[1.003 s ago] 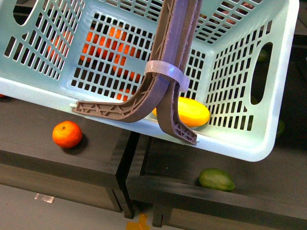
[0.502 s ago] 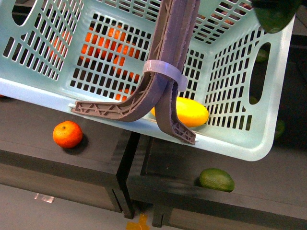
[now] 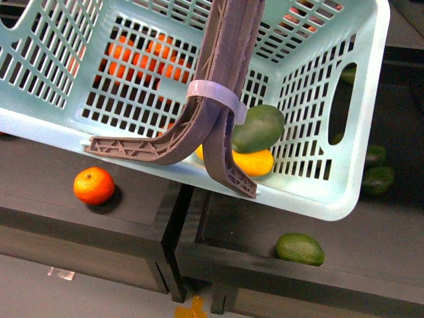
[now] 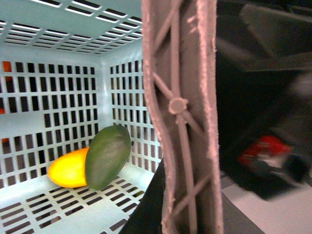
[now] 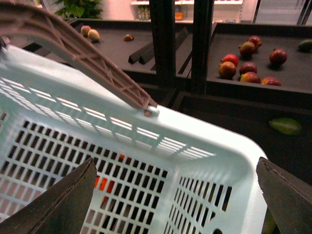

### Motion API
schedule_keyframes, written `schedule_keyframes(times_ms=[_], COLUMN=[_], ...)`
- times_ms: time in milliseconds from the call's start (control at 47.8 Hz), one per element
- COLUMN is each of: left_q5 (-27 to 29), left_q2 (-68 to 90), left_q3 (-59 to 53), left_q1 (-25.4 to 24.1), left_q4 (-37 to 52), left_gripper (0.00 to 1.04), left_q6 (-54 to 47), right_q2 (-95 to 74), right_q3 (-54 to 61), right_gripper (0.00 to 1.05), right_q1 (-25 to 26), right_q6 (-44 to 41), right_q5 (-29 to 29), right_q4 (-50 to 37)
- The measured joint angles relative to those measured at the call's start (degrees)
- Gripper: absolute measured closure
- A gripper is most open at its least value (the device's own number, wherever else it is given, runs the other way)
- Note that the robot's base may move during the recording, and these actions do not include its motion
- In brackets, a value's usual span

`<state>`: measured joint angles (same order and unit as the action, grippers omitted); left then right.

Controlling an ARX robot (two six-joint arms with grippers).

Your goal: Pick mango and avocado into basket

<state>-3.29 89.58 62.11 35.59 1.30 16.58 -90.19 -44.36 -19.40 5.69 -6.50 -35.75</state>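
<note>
Front view is filled mostly by the basket [image 3: 331, 211], which is seen tilted above the dark shelving [image 3: 79, 218]. Its two brown handles [image 3: 225, 79] are raised together across the middle. The basket is judged to be light, stiff plastic, best carried by those joined handles. In the right wrist view the right gripper [image 5: 175, 161] is seen above the basket's rim with its two dark fingers spread wide and nothing held between them. The left gripper can be made out at the bottom of the left wrist view, where one handle is seen very close, held between its dark fingers. The mango [image 3: 255, 162] is lying on the basket floor in the low corner. The avocado [image 3: 258, 128] is resting on it, tipped up against the slotted wall, and the two are shown touching in the left wrist view as well [image 4: 108, 157]. Both wanted fruits are thus judged to be inside, and the task is taken as nearly or fully done. The avocado is expected to be firm, smooth-skinned and apt to roll off the mango if the basket is swung. Were it to be taken up again, it should be gripped across its widest middle. Another dark green fruit [image 3: 300, 249] and an orange [image 3: 93, 185] are left on the shelving below. The handles are bound by a pale zip tie [image 3: 215, 96].
</note>
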Motion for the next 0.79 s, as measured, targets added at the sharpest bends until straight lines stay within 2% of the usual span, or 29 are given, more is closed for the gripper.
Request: schedule_keyframes(times_ms=[167,376,544,669,794], left_q5=[-0.6,-0.9,-0.7,-0.2,-0.2], left_q2=[0.0,0.0,0.0,0.0,0.0], left_q3=[0.0,0.0,0.0,0.0,0.0], left_q1=[0.2,0.4,0.4,0.2,0.2], left_q4=[0.0,0.0,0.0,0.0,0.0], left_gripper=[0.98,0.98,0.98,0.98,0.98], left_q6=[0.5,0.5,0.3,0.4,0.3], right_q2=[11.1,28.3,49.9,62.7,67.0], right_q3=[5.6,15.9,30.2,37.7,39.6], right_gripper=[0.08,0.08,0.08,0.08,0.08], right_q1=[2.3,5.6,8.9,10.2,10.4], right_q6=[1.3,2.8,4.2,5.2,5.3], right_q5=[-1.3,-6.2,-12.1,-14.2,-14.6], right_q4=[0.0,1.8,11.8,21.4,23.6])
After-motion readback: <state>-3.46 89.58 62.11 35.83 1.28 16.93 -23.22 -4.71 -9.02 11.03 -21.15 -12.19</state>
